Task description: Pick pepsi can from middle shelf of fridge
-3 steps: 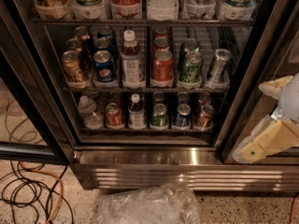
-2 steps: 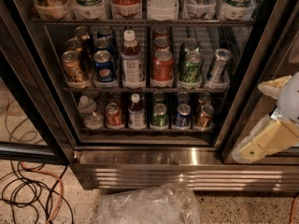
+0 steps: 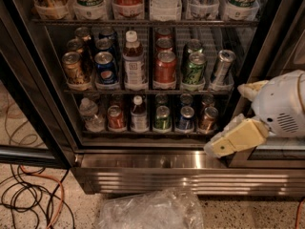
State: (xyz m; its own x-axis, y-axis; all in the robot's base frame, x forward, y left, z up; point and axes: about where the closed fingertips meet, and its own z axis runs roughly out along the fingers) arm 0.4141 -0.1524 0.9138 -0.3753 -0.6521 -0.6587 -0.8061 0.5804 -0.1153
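Observation:
The fridge [image 3: 157, 168] stands open in front of me. On its middle shelf [image 3: 152, 91] the dark blue pepsi can [image 3: 106, 67] stands at the front of the second lane from the left, with more blue cans behind it. A gold-brown can [image 3: 76, 68] is on its left and a bottle [image 3: 135, 63] on its right. My gripper [image 3: 227, 120] is at the right, in front of the fridge's right frame, lower than the middle shelf and far right of the pepsi can. Its cream fingers [image 3: 238, 137] are apart and hold nothing.
The middle shelf also holds a red can [image 3: 165, 67], a green can [image 3: 195, 68] and a silver can [image 3: 222, 66]. The lower shelf [image 3: 152, 132] holds small cans and bottles. A crumpled plastic bag [image 3: 152, 209] and cables [image 3: 28, 194] lie on the floor.
My gripper has moved left and slightly up, toward the fridge opening. The cans and shelves have not moved.

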